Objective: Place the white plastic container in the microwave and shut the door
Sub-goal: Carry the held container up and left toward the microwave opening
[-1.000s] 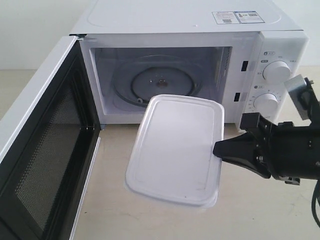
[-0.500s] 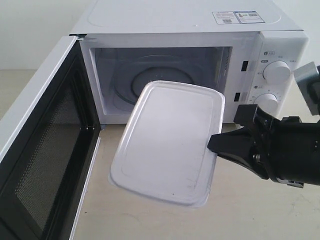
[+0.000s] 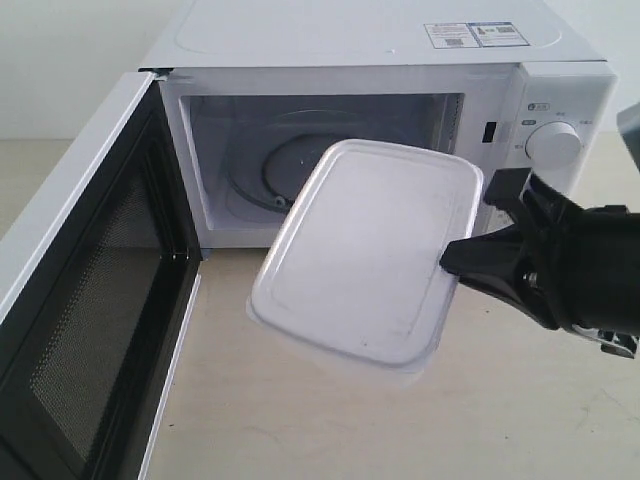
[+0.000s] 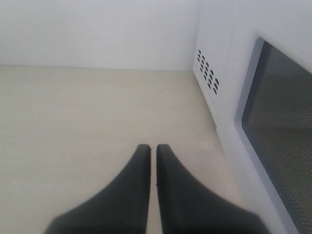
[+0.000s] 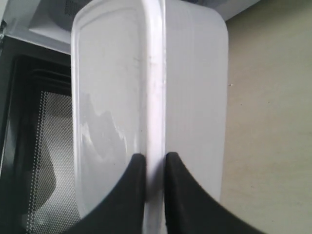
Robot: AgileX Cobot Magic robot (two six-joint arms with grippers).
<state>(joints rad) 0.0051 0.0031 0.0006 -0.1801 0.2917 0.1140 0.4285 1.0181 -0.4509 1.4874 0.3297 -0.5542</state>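
The white plastic container (image 3: 365,255) hangs tilted in the air in front of the microwave's (image 3: 350,40) open cavity, its far end overlapping the glass turntable (image 3: 285,160). My right gripper (image 3: 452,262) is shut on the container's rim at its right edge; the right wrist view shows both fingers pinching that rim (image 5: 155,97), gripper (image 5: 155,158). The door (image 3: 85,300) stands wide open at the left, mesh inner face showing. In the left wrist view my left gripper (image 4: 153,148) is shut on nothing, low over the table beside the door's outer side (image 4: 278,131).
The microwave's two knobs (image 3: 552,142) sit on its right panel, close behind my right arm. Beige tabletop (image 3: 300,420) lies below the container and to the right of the door. A pale wall stands behind.
The right gripper has carried the container up and rightward, closer to the cavity; its far end now covers more of the turntable. The left gripper has not visibly moved.
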